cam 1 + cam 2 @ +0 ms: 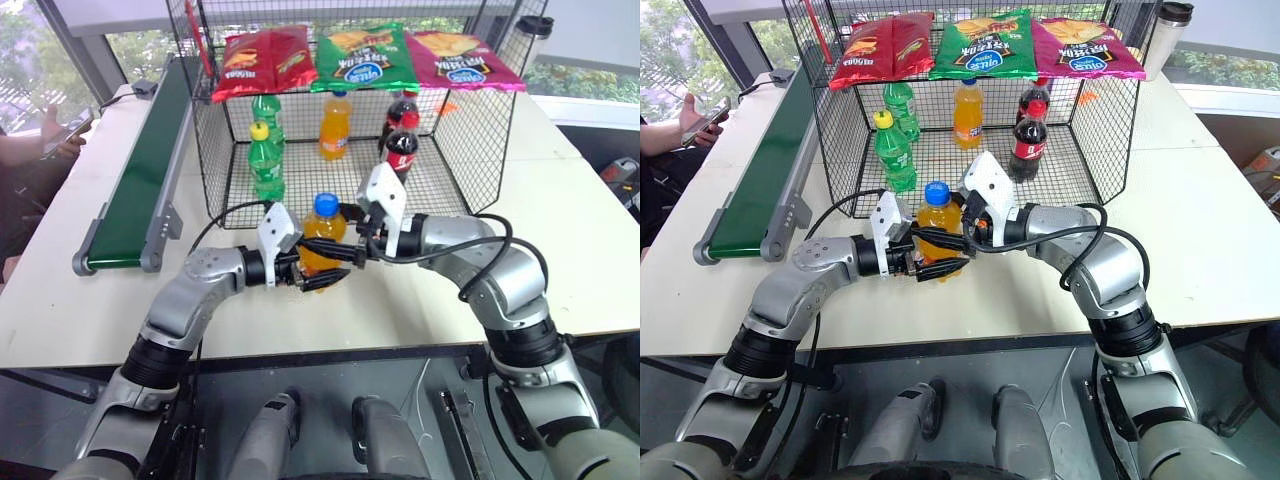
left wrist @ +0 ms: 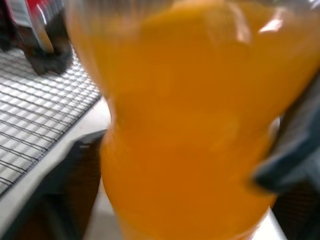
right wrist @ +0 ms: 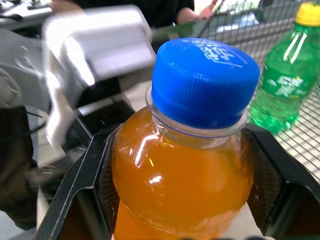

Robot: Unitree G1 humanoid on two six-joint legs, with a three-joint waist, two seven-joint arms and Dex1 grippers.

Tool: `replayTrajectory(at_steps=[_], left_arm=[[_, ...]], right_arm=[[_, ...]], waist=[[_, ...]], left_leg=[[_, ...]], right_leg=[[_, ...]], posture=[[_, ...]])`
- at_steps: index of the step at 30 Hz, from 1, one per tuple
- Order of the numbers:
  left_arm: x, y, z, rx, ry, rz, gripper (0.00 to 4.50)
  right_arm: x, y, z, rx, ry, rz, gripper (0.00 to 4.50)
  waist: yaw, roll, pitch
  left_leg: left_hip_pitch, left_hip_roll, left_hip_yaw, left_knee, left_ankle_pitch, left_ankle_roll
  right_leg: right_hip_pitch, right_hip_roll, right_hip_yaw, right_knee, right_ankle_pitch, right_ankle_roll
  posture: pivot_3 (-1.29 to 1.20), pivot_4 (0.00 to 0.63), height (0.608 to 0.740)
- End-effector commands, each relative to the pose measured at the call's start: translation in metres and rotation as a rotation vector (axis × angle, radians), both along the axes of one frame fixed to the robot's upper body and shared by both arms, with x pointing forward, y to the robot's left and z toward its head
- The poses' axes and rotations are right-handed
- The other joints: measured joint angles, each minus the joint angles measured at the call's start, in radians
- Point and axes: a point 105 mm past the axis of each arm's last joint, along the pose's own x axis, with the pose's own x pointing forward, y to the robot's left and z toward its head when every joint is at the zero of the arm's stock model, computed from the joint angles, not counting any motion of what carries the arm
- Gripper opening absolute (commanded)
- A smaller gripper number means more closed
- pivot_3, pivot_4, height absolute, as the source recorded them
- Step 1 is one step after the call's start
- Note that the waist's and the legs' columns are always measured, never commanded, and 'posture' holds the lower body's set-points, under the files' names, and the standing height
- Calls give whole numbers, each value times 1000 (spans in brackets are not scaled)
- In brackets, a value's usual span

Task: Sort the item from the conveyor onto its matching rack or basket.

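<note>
wire cage [image 1: 470, 130] stands on the table [image 1: 590, 250], conveyor [image 1: 140, 170] at its left. right gripper [image 1: 940, 238] pinches the orange soda bottle [image 1: 937, 228] upright before the cage; left gripper [image 1: 940, 268] jaws spread beside it.

The large black wire-mesh cage [image 1: 840, 150] opens toward the tabletop's near edge, and bare white tabletop [image 1: 1200, 240] lies before it. Inside, green soda bottles [image 1: 895, 152] stand left, an orange bottle [image 1: 968, 115] at the back and dark cola bottles [image 1: 1028, 140] right, leaving the grid floor's near middle free. Crisp bags [image 1: 985, 45] lie on top of the cage.

Legible text on the crisp bags.
</note>
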Motion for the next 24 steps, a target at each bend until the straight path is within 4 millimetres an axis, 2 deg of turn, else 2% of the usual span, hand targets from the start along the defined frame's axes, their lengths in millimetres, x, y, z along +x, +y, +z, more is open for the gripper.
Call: replayTrajectory(at_steps=[1, 4, 10, 17, 21, 24], left_arm=[[0, 1, 16, -16, -80, 14, 4442], [-1, 5, 14, -1, -71, 29, 4442], [-6, 27, 10, 45, -62, 81, 4442], [-17, 56, 18, 81, -47, 139, 4442], [-1, 79, 23, 52, -96, 337, 4442], [7, 85, 24, 29, -120, 440, 4442]], right_arm=[[-4, 2, 17, 24, -69, 19, 2624], [-3, 2, 18, 29, -76, 7, 2624], [9, -2, 24, 56, -99, -64, 2624], [46, -11, 42, 136, -160, -274, 2624], [75, -18, 53, 175, -209, -424, 2624], [91, -17, 54, 189, -228, -484, 2624]], waist=[[0, 0, 0], [0, 0, 0], [-4, 0, 0], [-2, 0, 0], [-2, 0, 0], [-1, 0, 0]], left_leg=[[0, 0, 0, 0, 0, 0], [0, 0, 0, 0, 0, 0], [1, 0, 0, 0, 0, 0], [1, 0, 0, 0, -1, -1], [1, 0, 0, 0, -1, -1], [1, 0, 0, 0, 0, -1]], right_leg=[[0, 0, 0, 0, 0, 0], [0, 0, 0, 0, 0, 0], [0, 0, 0, 1, 0, 0], [0, 1, 0, 1, 0, 0], [0, 2, 0, 1, 0, 0], [0, 3, 0, 2, 0, 0]], posture=[[0, 150, 739], [0, 150, 739], [0, 150, 739], [0, 150, 739], [0, 150, 739], [0, 150, 739]])
